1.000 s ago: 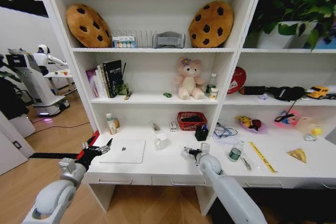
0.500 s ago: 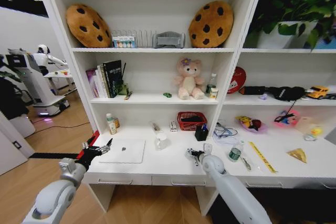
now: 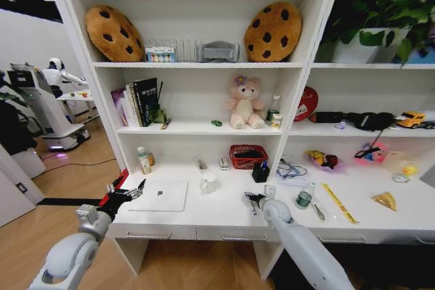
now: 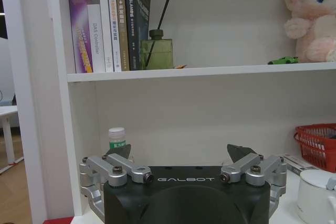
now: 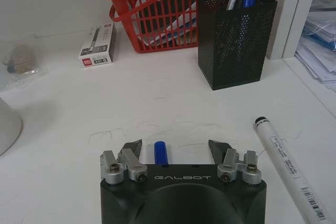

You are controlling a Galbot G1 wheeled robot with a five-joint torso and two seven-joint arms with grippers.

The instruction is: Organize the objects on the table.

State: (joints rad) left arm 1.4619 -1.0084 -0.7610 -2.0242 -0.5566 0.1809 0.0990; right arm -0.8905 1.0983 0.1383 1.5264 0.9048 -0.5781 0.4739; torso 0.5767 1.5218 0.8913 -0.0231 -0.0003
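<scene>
On the white table (image 3: pixel 221 214), my right gripper (image 3: pixel 252 199) hangs low and open. In the right wrist view a blue pen (image 5: pixel 160 152) lies on the desk between the open fingers (image 5: pixel 132 148), untouched. A white marker (image 5: pixel 290 167) lies beside that gripper (image 5: pixel 175 148). My left gripper (image 3: pixel 126 193) is open at the desk's left edge, just left of the silver-white laptop (image 3: pixel 160 195). The white mug (image 3: pixel 208 182) stands mid-desk. A yellow ruler (image 3: pixel 340 203), a yellow wedge (image 3: pixel 385 200) and small bottles (image 3: pixel 144 159) also sit on the desk.
A red basket (image 5: pixel 157 9) and a black mesh pen holder (image 5: pixel 236 38) stand at the back, with a small white box (image 5: pixel 98 44) beside them. Above the desk, a shelf carries books (image 4: pixel 107 22), a green toy car (image 4: pixel 281 60) and a pink plush (image 3: pixel 245 103).
My right gripper has edged slightly to the right over the desk. The left arm has held still.
</scene>
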